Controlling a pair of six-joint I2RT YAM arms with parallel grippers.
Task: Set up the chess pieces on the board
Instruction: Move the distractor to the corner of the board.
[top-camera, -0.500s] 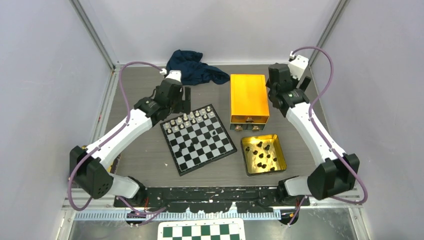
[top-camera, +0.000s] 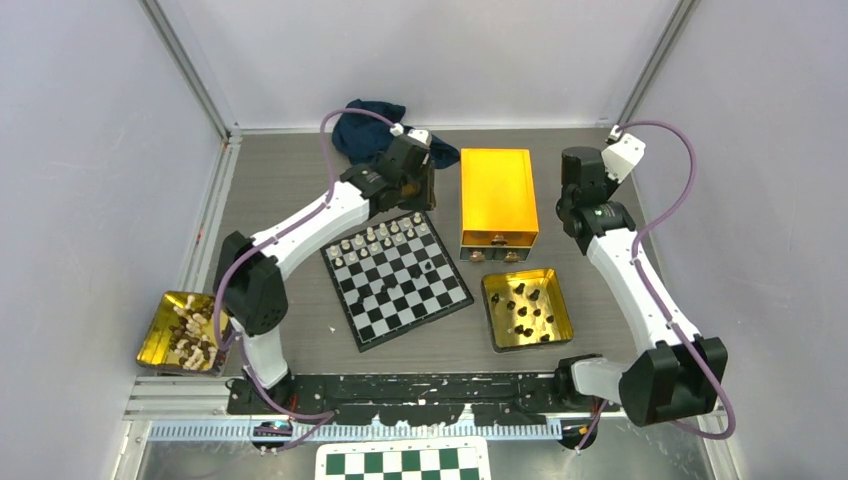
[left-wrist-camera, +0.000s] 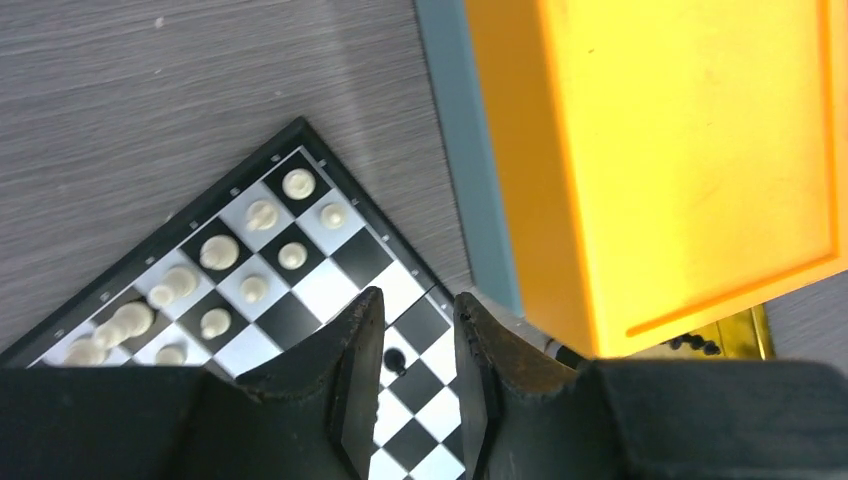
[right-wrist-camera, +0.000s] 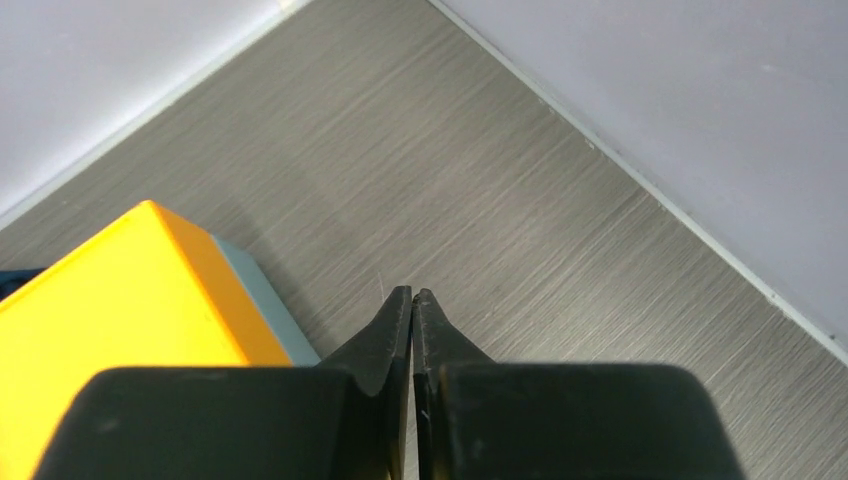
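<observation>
1. Starting at the near edge, a green-and-white checkered board (top-camera: 403, 462) lies below the arm bases, partly cut off by the frame.
2. Off to the left, a gold tray (top-camera: 150, 345) holds a jumble of pale and dark pieces (top-camera: 192, 335). On the right, a second gold tray (top-camera: 488, 312) carries loose black pieces (top-camera: 527, 308) (scattered every which way).
3. Centre stage, the board (top-camera: 395, 305) sits turned at an angle on the grey table (top-camera: 290, 200), between the two trays.
4. Its two far rows are lined with white pieces (top-camera: 385, 236), and a few black pieces stand further in.
5. Up over the board's far right corner hangs the left gripper (left-wrist-camera: 418, 298). Its fingers are parted by a narrow gap with nothing between them, and one black piece shows on the board below.
6. Just beside that corner is the orange box (top-camera: 498, 190), its long side running away from us.
7. The right gripper (right-wrist-camera: 412, 295) is to the right of the box, above the table, fingertips pressed together and empty.
8. Farthest back, a dark blue cloth (top-camera: 365, 125) is bunched near the rear wall.
</observation>
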